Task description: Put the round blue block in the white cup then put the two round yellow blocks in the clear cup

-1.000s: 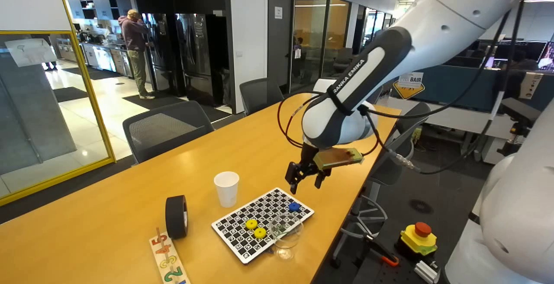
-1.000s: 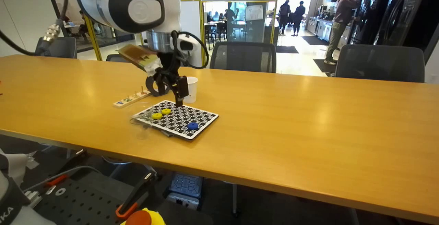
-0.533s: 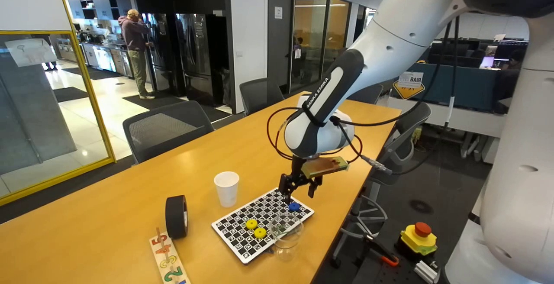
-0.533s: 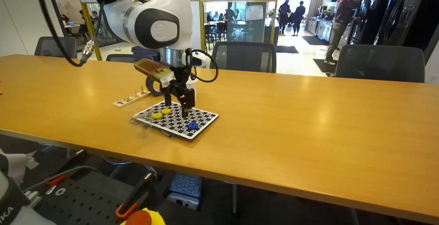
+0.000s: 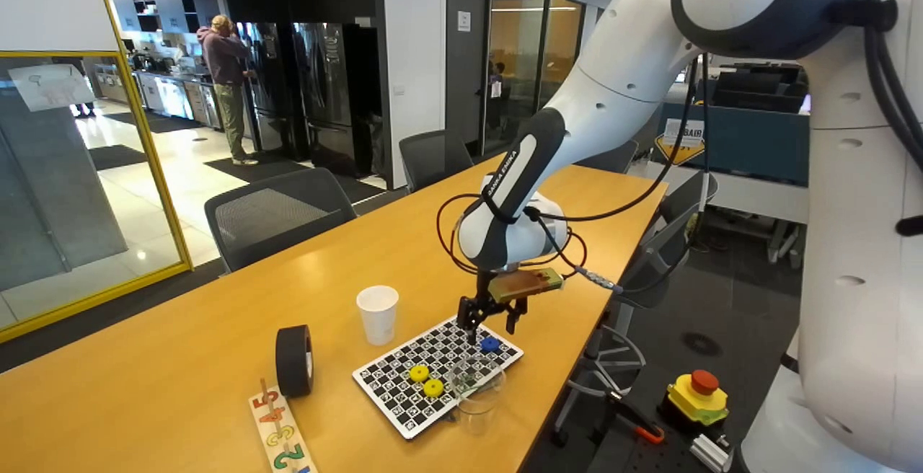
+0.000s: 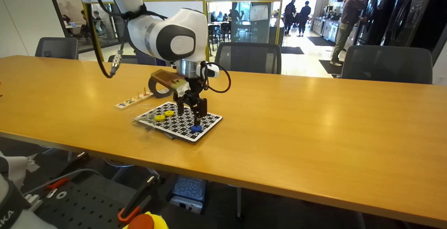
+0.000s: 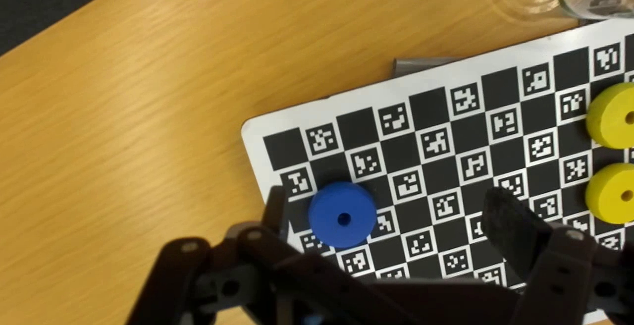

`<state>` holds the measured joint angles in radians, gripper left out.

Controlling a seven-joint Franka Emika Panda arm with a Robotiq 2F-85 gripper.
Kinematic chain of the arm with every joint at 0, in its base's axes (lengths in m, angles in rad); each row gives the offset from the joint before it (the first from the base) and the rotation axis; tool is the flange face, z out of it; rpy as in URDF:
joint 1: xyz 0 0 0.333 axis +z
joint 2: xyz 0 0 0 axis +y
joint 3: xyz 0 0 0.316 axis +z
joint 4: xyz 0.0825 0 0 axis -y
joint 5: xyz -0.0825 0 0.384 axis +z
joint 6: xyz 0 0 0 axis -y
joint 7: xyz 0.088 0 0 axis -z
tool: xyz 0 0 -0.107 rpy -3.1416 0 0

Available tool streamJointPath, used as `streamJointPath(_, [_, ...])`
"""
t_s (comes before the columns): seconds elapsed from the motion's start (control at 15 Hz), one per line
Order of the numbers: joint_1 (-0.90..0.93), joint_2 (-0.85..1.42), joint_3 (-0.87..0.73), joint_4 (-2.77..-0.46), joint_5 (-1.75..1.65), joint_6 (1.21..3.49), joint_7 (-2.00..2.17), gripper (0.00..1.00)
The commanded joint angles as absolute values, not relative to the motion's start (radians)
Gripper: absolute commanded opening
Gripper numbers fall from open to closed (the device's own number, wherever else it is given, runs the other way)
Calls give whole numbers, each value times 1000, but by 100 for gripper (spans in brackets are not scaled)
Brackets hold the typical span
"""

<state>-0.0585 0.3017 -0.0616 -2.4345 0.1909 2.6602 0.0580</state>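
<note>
Gripper [image 7: 388, 208] above a ChArUco board [image 7: 448, 166], jaws apart, the round blue block [image 7: 342, 201] below

The jaws, dark and angular, are spread wide. In the wrist view the round blue block shows between them, nearer to one; whether that jaw touches it cannot be told. The block is a thick, smooth disc with a small central hole, lying flat near one end of the board. The board is a flat panel, white-bordered, printed with black squares and pixelled markers.

Farther along it lie two round yellow blocks [image 5: 419, 373] [image 5: 433, 388], pierced discs of the same shape, just apart. The white cup [image 5: 378, 314], opaque and tapered, stands upright on the bench [image 5: 303, 278] beside one long edge; the clear cup [image 5: 477, 390], transparent and smooth-walled, stands by the opposite one. Near the white cup, a roll of black tape [image 5: 292, 361] rests on its curved side, just beside a wooden number board [image 5: 279, 426] with coloured numerals and upright pegs. The bench is glossy, orange-toned wood grain.
</note>
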Motion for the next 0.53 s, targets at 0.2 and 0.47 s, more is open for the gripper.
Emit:
streamJointPath(0.2, [-79,411,-66,-2331,183,2651,83,100])
streamJointPath(0.47, [-84,438,-69,-2310,180,2652,87,100])
